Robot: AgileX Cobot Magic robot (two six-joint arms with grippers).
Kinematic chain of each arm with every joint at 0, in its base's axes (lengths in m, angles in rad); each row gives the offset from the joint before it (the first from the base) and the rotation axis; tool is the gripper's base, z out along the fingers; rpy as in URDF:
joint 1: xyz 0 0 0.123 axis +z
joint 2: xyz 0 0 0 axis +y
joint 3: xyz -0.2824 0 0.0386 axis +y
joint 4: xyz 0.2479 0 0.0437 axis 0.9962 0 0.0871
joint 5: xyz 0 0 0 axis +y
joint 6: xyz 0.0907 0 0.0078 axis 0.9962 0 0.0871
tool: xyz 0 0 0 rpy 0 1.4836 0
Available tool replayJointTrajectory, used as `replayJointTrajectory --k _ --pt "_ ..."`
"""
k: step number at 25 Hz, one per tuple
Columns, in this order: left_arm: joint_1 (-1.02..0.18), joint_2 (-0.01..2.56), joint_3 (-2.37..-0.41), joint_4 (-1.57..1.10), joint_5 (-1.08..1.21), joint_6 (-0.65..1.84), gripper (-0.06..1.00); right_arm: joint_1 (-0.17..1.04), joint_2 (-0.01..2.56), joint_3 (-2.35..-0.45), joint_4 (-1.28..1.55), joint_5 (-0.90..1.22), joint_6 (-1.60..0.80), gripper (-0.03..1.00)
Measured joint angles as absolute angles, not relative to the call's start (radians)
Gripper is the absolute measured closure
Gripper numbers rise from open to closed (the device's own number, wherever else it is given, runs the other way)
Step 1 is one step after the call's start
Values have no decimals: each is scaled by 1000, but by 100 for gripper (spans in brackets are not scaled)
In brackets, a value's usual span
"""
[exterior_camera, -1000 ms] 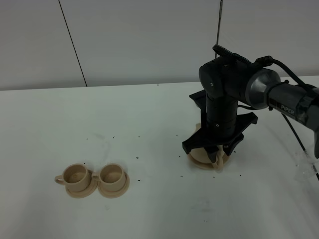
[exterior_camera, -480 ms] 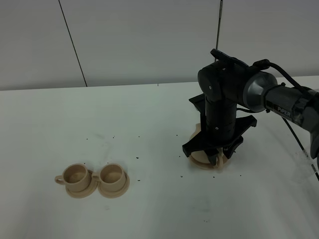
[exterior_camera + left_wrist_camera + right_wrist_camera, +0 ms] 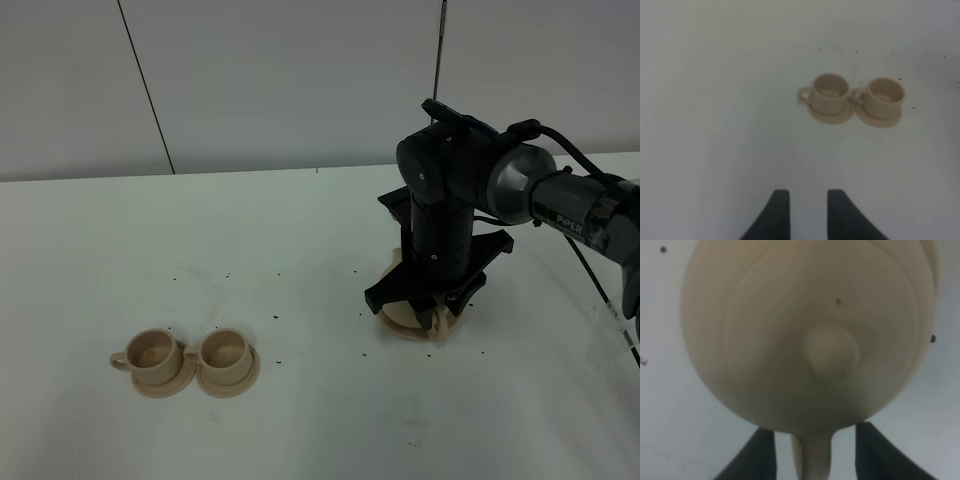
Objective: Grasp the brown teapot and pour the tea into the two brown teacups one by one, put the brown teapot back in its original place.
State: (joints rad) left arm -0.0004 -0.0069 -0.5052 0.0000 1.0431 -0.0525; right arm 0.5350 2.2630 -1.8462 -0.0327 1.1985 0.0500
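Observation:
The brown teapot (image 3: 805, 335) fills the right wrist view from above, lid knob (image 3: 832, 350) in the middle. In the high view it (image 3: 403, 318) is mostly hidden under the right arm, and I cannot tell its base from the disc beneath. My right gripper (image 3: 814, 452) is open, its fingers on either side of the loop handle (image 3: 812, 462) without touching it; it also shows in the high view (image 3: 432, 318). The two brown teacups (image 3: 152, 352) (image 3: 225, 350) stand side by side on their saucers at the front left, and also show in the left wrist view (image 3: 830, 92) (image 3: 885, 96). My left gripper (image 3: 808, 200) is open and empty, well short of them.
The white table (image 3: 300, 250) carries scattered dark specks around the teapot and cups. The right arm's black cable (image 3: 600, 290) runs along the right edge. A pale wall stands behind the table.
The right arm has shifted slightly left and lower over the teapot. The cups have not moved.

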Motion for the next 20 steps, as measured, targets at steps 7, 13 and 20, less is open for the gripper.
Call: replayJointTrajectory --k 7,13,20 --pt "0 -7 -505 0 1043 -53 69 535 2263 -1846 -36 1200 50 72" --pt "0 -7 -505 0 1043 -53 69 535 2263 -1846 -39 1203 50 80" --pt "0 -7 -505 0 1043 -53 69 535 2263 -1846 -44 1203 50 85"
